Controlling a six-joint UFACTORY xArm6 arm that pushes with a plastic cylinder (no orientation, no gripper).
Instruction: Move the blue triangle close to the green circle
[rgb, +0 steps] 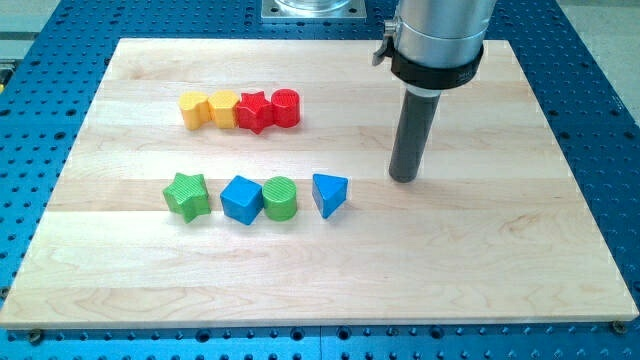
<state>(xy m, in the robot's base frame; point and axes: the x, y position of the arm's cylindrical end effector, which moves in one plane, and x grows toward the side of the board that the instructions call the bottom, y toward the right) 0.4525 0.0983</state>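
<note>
Blue triangle (329, 193) just right of green circle (280, 197), my tip (404, 178) farther right, no fingers.

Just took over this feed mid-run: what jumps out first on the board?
The big grey arm dropping in from the view's top right, with my tip on the wooden board, right of the blue triangle and clear of it. Next, two tidy rows of blocks: yellow and red ones in the upper row, and below them a green star, blue cube, green circle, then the triangle.
</note>
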